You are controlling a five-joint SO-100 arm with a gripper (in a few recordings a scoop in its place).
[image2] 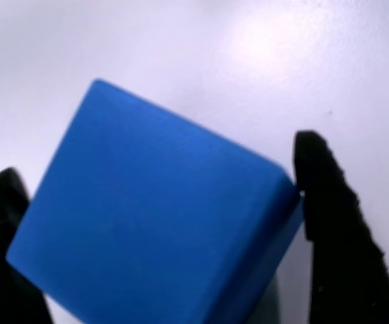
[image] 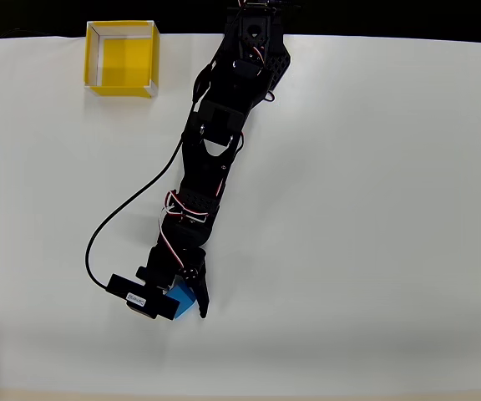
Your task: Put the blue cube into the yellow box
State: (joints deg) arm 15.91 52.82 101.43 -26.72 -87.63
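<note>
From overhead, black arm (image: 224,142) stretched from the top edge down across the white table (image: 374,209), gripper (image: 186,302) low and left of centre with the blue cube (image: 182,296) partly hidden between its fingers, yellow box (image: 122,83) well apart at the table's top left corner, open side up, black cable (image: 124,213) looping along the arm's left. At the wrist, blue cube (image2: 154,223) tilted and large between two black fingers (image2: 329,209), right finger touching its corner, left finger against its lower left edge, jaws narrowed around it, firm grip or mere contact impossible to tell, pale table (image2: 262,61) behind
</note>
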